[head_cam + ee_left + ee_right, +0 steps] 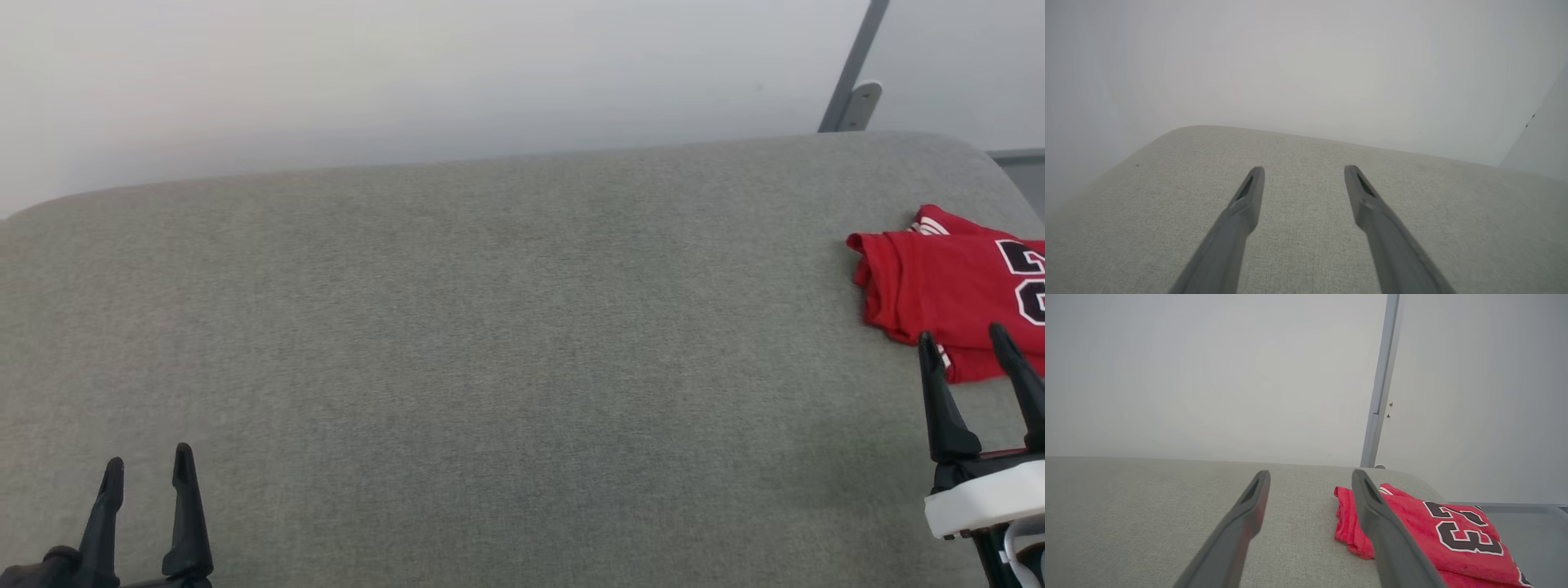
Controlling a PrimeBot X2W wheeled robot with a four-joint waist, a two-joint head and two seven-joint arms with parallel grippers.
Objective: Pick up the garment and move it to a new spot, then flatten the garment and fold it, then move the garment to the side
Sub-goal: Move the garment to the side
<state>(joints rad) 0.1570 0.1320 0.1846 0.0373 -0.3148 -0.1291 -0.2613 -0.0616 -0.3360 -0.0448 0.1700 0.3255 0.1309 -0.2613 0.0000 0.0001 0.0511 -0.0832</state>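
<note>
From the head view, the shirt (939,286) lies folded in a compact red bundle at the far right of the grey surface (490,327), close to its rounded corner, so the job looks nearly finished. What remains is likely to draw the arms clear. The right gripper (963,336) has its fingers spread wide and empty, the tips overlapping the shirt's near edge. It would be best lifted straight up first, so no fingertip catches a fold and drags the bundle open. The left gripper (149,459) sits low at the near left, well apart from the shirt, fingers parted and holding nothing. Here the picture's right edge cuts the shirt off, the number shows only in part, and whether the right fingertips touch the cloth or hover above it is hard to tell. In the left wrist view the fingers stand wide over bare surface with a pale wall beyond. In the right wrist view the open fingers point past the shirt's left edge, the "23" (1461,531) reads plainly, one finger hides a strip of the cloth, the bottom corner is cropped, and a grey pole (1382,375) rises behind
</note>
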